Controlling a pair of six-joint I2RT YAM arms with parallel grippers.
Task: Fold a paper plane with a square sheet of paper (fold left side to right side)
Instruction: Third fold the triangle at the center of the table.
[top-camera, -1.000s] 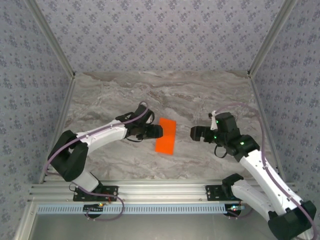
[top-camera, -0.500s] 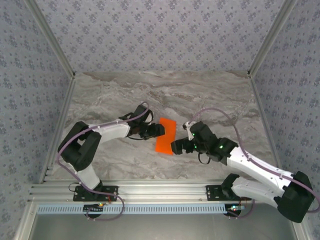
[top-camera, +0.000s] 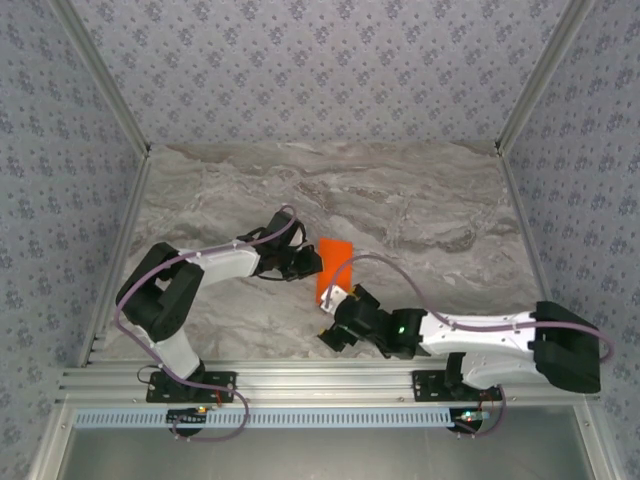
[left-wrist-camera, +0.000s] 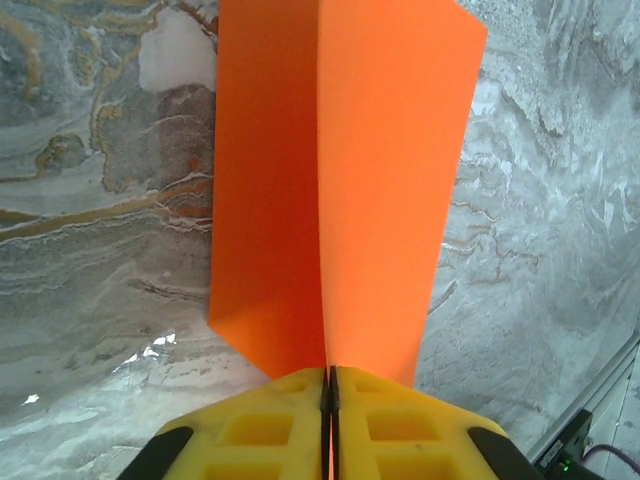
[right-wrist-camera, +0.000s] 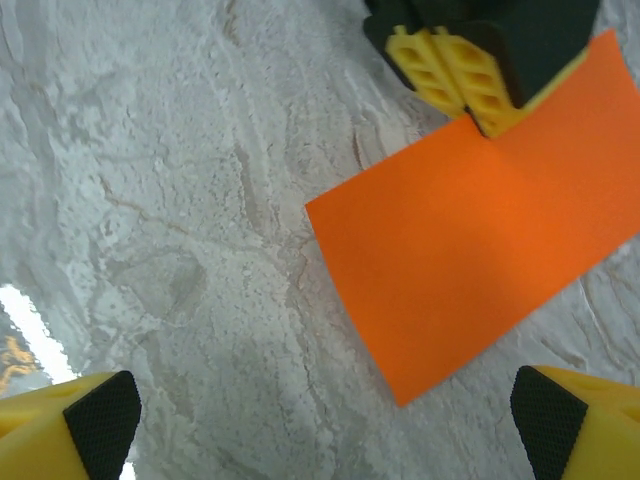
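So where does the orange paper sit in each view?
Top external: the orange paper sits just left of centre, on the marble table.
Left wrist: orange paper fills mid-frame, rising from the bottom edge to the top.
Right wrist: orange paper is at upper right, running off the right edge.
Shared landmark: the left gripper, yellow fingers shut on the paper's edge.

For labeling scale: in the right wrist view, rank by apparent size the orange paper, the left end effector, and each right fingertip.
1. sheet of paper
2. left end effector
3. right end effector fingertips: alike, cropped and close to the camera, so unsure.
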